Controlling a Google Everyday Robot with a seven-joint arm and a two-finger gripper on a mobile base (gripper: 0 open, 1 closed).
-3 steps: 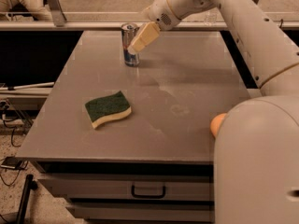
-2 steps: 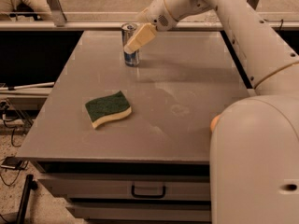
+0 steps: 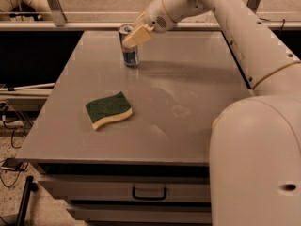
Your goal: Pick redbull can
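The redbull can [image 3: 130,55] leans slightly left on the grey table [image 3: 188,79] near its far left part. It is silver and blue with a silver top. My gripper [image 3: 133,36] reaches in from the right and sits at the can's upper half, covering part of its right side. The can's base rests on the table.
A green and yellow sponge [image 3: 108,109] lies on the table's near left part. A small orange object [image 3: 214,123] is hidden behind my arm's large white link [image 3: 256,164] at the right. A drawer with a handle [image 3: 149,192] is below the front edge.
My gripper has shifted slightly left, closer over the can's top. The can's top has tipped slightly left; the sponge has not moved.
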